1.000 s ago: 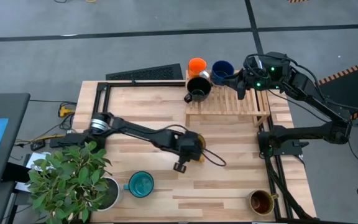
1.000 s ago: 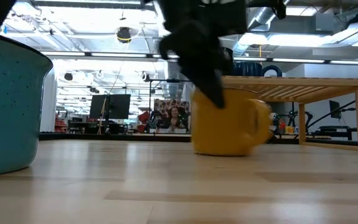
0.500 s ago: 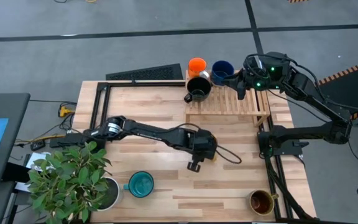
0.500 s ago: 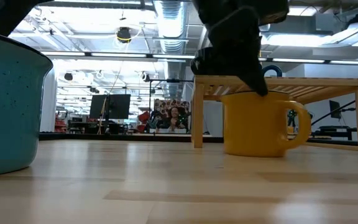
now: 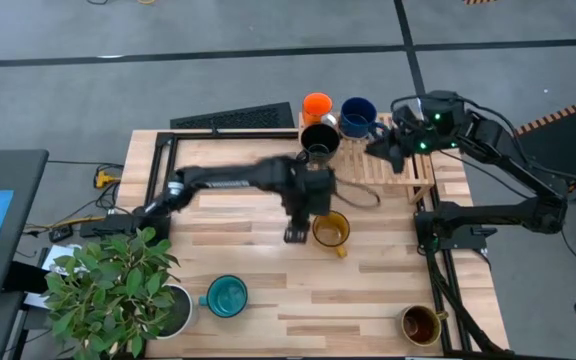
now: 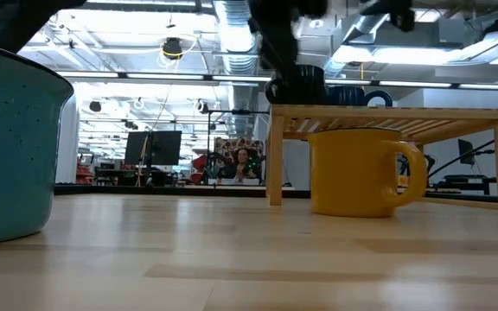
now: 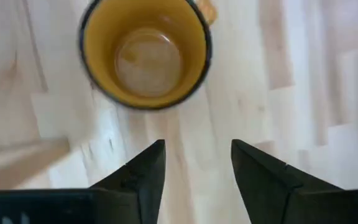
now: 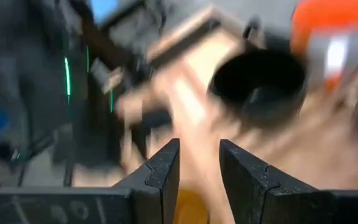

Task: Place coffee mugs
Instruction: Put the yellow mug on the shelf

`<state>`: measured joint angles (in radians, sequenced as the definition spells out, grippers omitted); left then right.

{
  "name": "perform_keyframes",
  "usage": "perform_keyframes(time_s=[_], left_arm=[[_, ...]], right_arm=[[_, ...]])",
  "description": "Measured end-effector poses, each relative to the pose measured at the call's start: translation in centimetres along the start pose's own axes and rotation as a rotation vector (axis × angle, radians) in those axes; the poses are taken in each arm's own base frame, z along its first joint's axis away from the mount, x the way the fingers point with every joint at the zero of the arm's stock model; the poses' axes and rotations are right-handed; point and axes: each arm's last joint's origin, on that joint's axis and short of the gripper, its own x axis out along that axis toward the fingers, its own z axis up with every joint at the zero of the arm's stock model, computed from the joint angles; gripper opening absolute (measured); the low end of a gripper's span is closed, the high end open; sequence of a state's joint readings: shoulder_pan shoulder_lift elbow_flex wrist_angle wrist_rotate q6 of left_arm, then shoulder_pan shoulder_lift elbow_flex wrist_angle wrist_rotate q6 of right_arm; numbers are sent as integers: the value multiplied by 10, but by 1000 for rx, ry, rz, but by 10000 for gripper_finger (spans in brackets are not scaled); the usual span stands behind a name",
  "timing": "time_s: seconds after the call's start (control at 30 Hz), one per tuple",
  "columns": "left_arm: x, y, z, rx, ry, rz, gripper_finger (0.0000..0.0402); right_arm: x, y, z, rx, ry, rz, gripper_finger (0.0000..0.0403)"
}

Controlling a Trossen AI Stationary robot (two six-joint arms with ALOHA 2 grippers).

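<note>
The yellow mug (image 5: 330,230) stands upright on the table in front of the wooden rack (image 5: 368,168), handle toward the near right. My left gripper (image 5: 313,200) hovers open just on its left side; in the left wrist view its fingers (image 7: 197,146) are clear of the mug (image 7: 145,53). The orange mug (image 5: 316,105), dark blue mug (image 5: 358,115) and black mug (image 5: 318,140) sit on the rack. My right gripper (image 5: 380,146) hangs open over the rack beside the dark blue mug. The teal mug (image 5: 226,296) and olive-brown mug (image 5: 420,323) stand near the front edge.
A potted plant in a white pot (image 5: 168,312) fills the near left corner. A keyboard (image 5: 236,118) lies at the far edge, left of the rack. A black frame (image 5: 158,165) runs along the table's sides. Bare wood lies between the yellow mug and the front mugs.
My left gripper carried the yellow mug toward the table's right, set it down upright in front of the rack, opened and let go, then rose and drew back toward the far edge. My right gripper has shifted slightly toward the near side over the rack.
</note>
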<state>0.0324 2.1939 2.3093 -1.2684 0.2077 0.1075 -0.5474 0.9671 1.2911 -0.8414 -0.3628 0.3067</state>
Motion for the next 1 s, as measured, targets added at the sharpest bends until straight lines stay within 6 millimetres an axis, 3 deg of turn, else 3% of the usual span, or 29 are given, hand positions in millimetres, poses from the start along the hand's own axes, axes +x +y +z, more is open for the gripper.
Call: perform_keyframes(time_s=[0.2, 0.33, 0.4, 0.6, 0.73, 0.87, 1.0], left_arm=[[-64, -3, -14, -26, -183, -73, 166], [-106, -14, -28, 4, -428, -54, 166], [-117, -17, -42, 2, -547, -46, 167], [-122, -18, -103, -133, -825, -15, 167], [-119, -22, -142, -216, -921, 52, 167], [-126, -23, -167, -284, -988, 149, 167], [-136, -25, -176, -316, -1014, 217, 167]], right_arm=[[1, 8, -31, 140, 304, 9, 140], [9, 22, -50, 188, 443, 44, 140], [15, 28, -63, 200, 498, 50, 140], [46, 46, -116, 248, 616, 18, 140], [71, 62, -146, 330, 559, 57, 140], [94, 70, -172, 474, 506, -24, 141], [112, 74, -193, 506, 509, -143, 144]])
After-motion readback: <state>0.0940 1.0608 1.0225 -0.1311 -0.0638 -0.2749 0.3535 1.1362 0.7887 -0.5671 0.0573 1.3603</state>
